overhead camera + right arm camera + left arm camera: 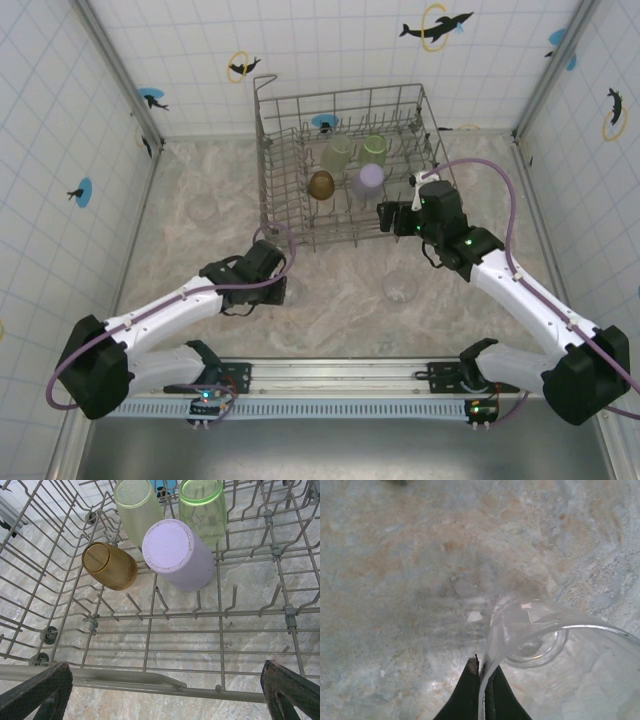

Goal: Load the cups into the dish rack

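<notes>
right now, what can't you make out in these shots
Left wrist view: the held clear cup, pinched at its wall by the left gripper, runs off the right and bottom edges; its full shape is unseen.
Right wrist view: a pale green cup and its brighter green neighbour are cut by the top edge.
Top view: a faint clear cup left of the dish rack is too small to tell upright from inverted.

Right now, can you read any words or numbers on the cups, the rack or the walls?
No words or numbers can be read.
Dolphin pictures with rings on the tiled wall: no letters.
Lilac cup, amber cup, pale green cup, green cup, clear cup: blank.
Dish rack: no label.
</notes>
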